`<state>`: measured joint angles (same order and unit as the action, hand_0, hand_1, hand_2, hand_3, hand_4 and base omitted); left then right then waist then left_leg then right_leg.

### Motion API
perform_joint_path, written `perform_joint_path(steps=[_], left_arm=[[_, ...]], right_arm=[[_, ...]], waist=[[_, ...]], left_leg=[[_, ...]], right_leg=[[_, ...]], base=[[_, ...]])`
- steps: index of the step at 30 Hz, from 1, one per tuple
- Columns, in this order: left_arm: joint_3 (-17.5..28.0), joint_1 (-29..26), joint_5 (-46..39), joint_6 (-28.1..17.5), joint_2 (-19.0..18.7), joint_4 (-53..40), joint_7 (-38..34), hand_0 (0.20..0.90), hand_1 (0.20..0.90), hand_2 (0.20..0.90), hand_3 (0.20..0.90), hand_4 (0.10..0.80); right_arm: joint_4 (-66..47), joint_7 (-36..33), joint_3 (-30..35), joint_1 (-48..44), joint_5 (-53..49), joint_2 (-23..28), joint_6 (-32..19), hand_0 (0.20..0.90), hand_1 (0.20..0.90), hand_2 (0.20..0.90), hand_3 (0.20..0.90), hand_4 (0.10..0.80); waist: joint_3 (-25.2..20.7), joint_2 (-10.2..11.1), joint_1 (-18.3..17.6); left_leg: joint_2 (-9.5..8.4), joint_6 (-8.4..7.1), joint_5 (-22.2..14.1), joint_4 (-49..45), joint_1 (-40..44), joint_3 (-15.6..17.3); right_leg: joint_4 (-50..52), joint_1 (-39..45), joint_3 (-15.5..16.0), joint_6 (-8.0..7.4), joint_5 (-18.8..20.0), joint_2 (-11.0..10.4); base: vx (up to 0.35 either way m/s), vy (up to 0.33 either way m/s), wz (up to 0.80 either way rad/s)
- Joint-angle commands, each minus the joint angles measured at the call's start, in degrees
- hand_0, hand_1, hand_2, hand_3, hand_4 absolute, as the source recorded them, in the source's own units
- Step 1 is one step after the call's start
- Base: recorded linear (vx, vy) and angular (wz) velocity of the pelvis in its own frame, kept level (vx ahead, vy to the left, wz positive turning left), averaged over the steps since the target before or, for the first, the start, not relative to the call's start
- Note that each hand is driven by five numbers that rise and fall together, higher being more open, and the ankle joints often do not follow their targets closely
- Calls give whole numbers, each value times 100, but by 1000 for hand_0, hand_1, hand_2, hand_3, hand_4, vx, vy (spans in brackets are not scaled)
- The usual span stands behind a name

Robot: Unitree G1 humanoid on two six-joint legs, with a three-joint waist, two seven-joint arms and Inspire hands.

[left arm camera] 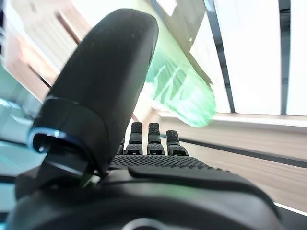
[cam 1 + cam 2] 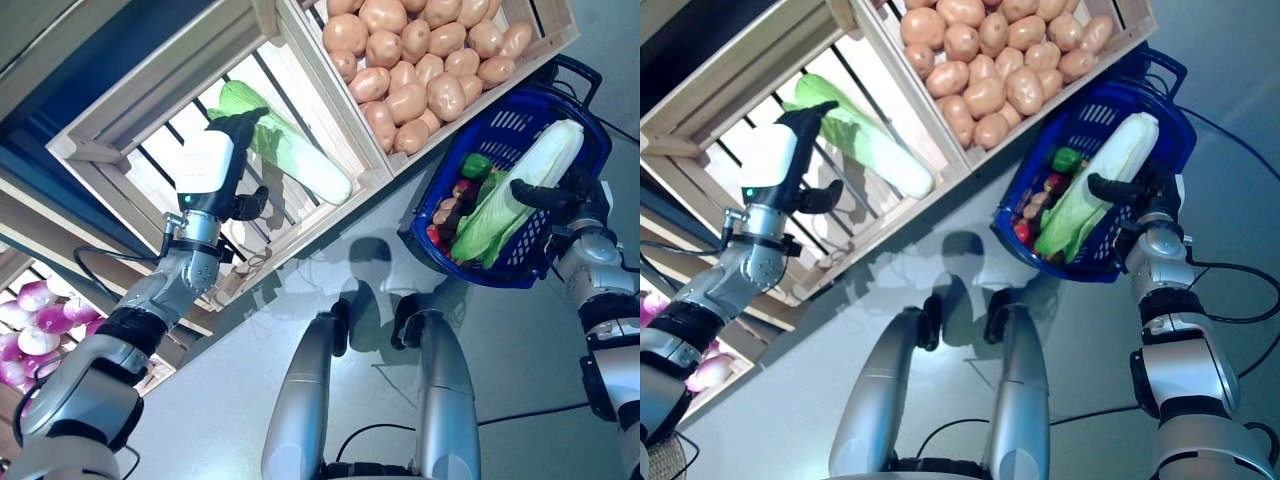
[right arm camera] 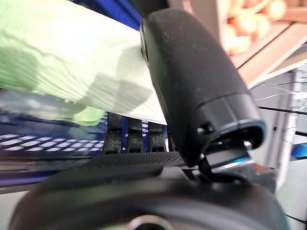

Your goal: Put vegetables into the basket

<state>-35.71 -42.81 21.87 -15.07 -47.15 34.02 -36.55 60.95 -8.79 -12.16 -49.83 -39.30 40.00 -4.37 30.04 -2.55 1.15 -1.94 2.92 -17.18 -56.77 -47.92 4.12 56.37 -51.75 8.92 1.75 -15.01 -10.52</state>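
Nearest you, at the right, your right hand gripped a long pale cabbage lying in the blue basket atop smaller vegetables. Farther off on the left, your left hand reached into the slatted wooden crate, fingers straight and relaxed, just beside a second cabbage but not around it. Beyond, potatoes filled the neighbouring crate.
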Motion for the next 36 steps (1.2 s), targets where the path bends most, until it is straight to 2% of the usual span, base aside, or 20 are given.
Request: perform_joint_path(steps=[1, 7, 15, 21, 28, 36], left_arm=[[170, -602, 252, -28, -244, -251, -578, 900, 900, 900, 900, 800], [-249, -928, 713, 250, -285, -23, -621, 900, 900, 900, 900, 800], [-883, -1466, 1331, 402, -423, 353, -572, 900, 900, 900, 900, 800], [-1305, -1890, 1451, 860, -478, 669, -211, 900, 900, 900, 900, 800], [-1533, -2094, 1568, 1088, -428, 1030, 159, 900, 900, 900, 900, 800], [-1719, -2373, 1365, 1428, -188, 1726, 761, 900, 900, 900, 900, 800]], right_arm=[[156, -503, 16, -611, -321, 538, -475, 900, 900, 900, 900, 800], [190, -333, -70, -678, -336, 414, -338, 900, 900, 900, 900, 800], [180, 16, -271, -681, -490, 429, -475, 900, 900, 900, 900, 800], [139, 300, -415, -726, -583, 421, -550, 900, 900, 900, 900, 800], [121, 467, -511, -702, -732, 441, -598, 900, 900, 900, 900, 800], [296, 621, -551, -842, -912, 441, -697, 900, 900, 900, 900, 800]], waist=[[-175, -149, -46], [-157, -161, -120], [-77, -117, -238], [-40, -66, -330], [-35, -28, -398], [-24, -1, -453]], left_leg=[[1, 37, -135, 241, 248, 266], [79, 33, -226, 8, 152, 312], [185, 12, -184, 46, 185, 368], [296, 7, -203, 49, 169, 417], [368, -2, -225, 22, 48, 453], [433, 2, -254, -52, -229, 483]], right_leg=[[565, 526, 150, 221, -572, -89], [730, 403, 64, 232, -603, -57], [613, 412, -17, 190, -480, 51], [560, 370, -71, 155, -434, 145], [542, 230, -102, 120, -405, 209], [544, -55, -124, 59, -354, 263]], base=[[5, 18, -5], [16, 18, -7], [8, 3, -3], [7, -1, -10], [1, 0, -12], [-21, 19, -5]])
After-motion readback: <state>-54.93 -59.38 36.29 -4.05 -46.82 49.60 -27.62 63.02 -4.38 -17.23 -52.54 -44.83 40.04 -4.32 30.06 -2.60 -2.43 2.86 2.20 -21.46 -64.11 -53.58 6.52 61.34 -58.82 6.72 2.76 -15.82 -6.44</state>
